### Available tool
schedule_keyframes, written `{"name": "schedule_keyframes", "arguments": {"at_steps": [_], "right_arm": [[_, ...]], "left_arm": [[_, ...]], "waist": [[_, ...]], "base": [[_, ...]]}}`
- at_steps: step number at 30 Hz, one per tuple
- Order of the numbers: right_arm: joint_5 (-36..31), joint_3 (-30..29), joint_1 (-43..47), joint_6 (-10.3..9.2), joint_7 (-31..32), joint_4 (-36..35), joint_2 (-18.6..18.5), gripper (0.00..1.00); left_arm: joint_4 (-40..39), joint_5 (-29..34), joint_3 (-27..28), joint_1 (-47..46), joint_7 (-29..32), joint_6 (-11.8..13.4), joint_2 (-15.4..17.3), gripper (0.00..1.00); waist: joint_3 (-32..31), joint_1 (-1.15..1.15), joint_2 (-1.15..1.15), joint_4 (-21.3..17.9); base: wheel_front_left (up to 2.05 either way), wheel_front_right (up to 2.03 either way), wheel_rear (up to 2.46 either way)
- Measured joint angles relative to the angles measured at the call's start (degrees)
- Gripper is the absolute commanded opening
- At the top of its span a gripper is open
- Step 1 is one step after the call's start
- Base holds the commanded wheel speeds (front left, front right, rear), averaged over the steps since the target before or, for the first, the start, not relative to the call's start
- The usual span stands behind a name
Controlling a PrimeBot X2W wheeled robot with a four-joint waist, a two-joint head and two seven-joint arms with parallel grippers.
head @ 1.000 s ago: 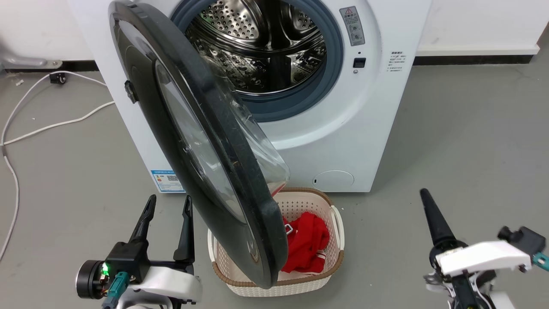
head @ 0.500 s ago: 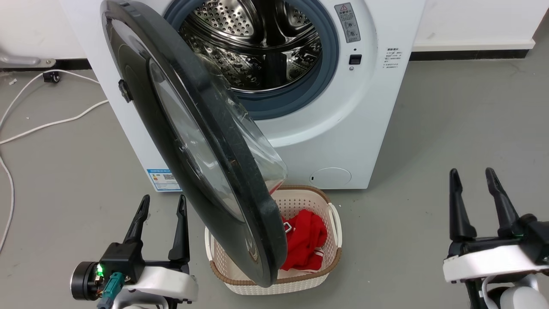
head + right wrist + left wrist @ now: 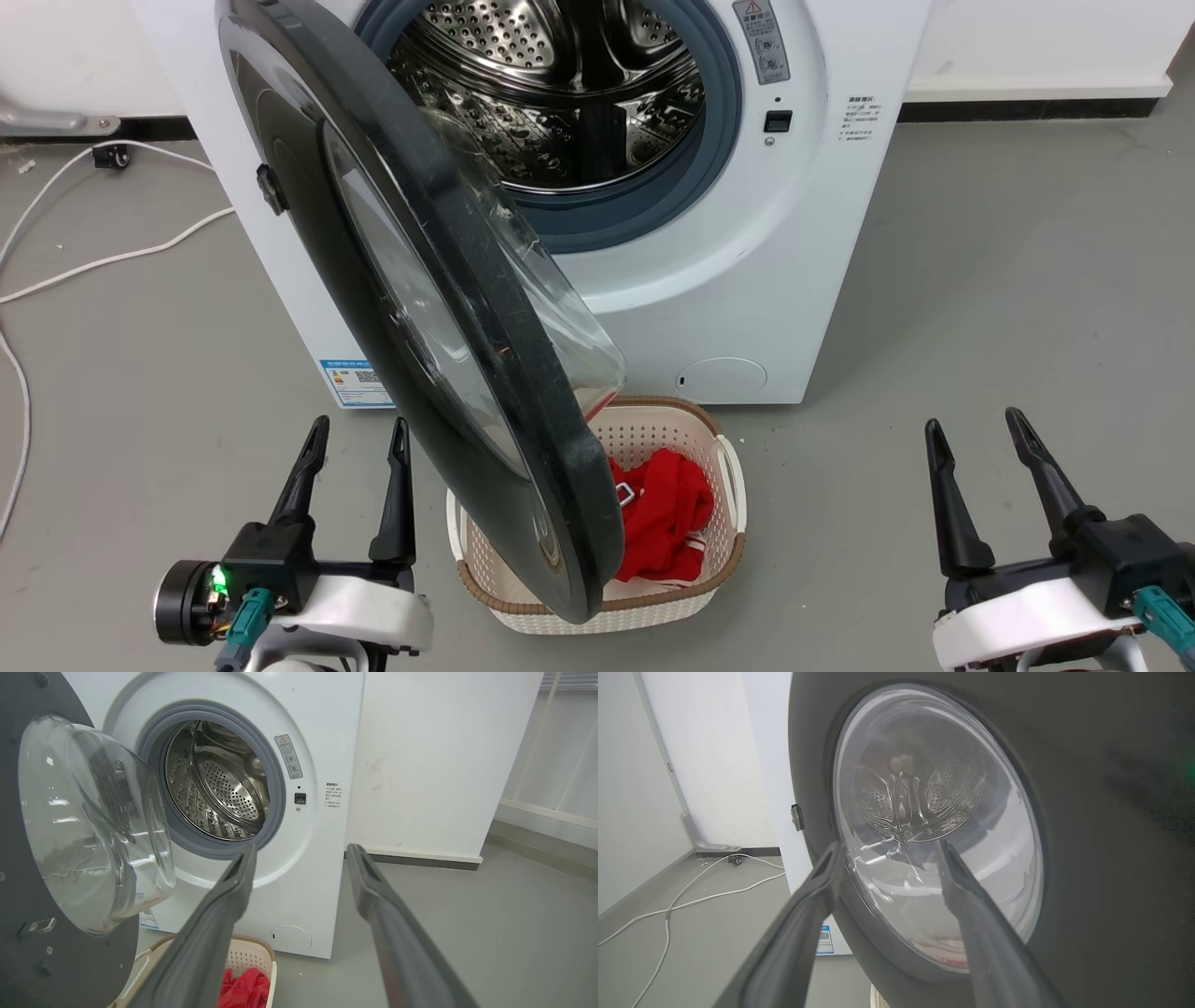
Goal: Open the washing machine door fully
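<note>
White cable trails over the grey floor at far left. Next comes the left gripper, fingers spread and empty, hovering low just beside the outer face of the washing machine door without touching it. It sits much where it was a second ago. In the left wrist view the door's glass fills the space right ahead of those parted fingers.

The door stands swung out roughly square to the front of the washing machine, its lower edge hanging over the cream basket with the red garment inside. Its angle to the machine looks unchanged across the last second; only the camera has shifted a little.

At right, the right gripper has changed most. A second ago it was turned sideways, then rose upright, and now it sits lower, fingers apart, holding nothing, well away from the door.

With both arms drawn back and the door no further round, I judge the opening push finished or paused, short of a full swing.
</note>
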Motion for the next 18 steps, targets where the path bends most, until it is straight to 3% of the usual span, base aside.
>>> {"name": "schedule_keyframes", "arguments": {"at_steps": [15,16,17,18], "right_arm": [[0.5,-0.4,-0.1,0.0,1.5,1.3,0.0,1.0],[0.5,-0.4,-0.1,0.0,1.5,1.3,0.0,1.0],[0.6,-0.4,-0.1,0.0,1.5,1.4,0.0,1.0],[0.6,-0.4,-0.1,0.0,1.5,1.5,0.0,1.0]], "left_arm": [[-0.4,1.0,-0.4,-0.3,0.0,-0.2,0.0,1.0],[-0.4,1.0,-0.4,-0.3,0.0,-0.2,0.0,0.34],[-0.5,1.0,-0.4,-0.3,0.0,-0.2,0.0,0.0],[-0.6,1.0,-0.4,-0.3,0.0,-0.2,0.0,0.0]], "waist": [[0.2,0.0,0.0,-0.1],[0.2,0.0,0.0,-0.1],[0.2,0.0,0.0,-0.1],[0.1,0.0,0.0,-0.1]], "base": [[0.0,0.0,0.0],[0.0,0.0,0.0],[0.0,0.0,0.0],[0.0,0.0,0.0]]}}
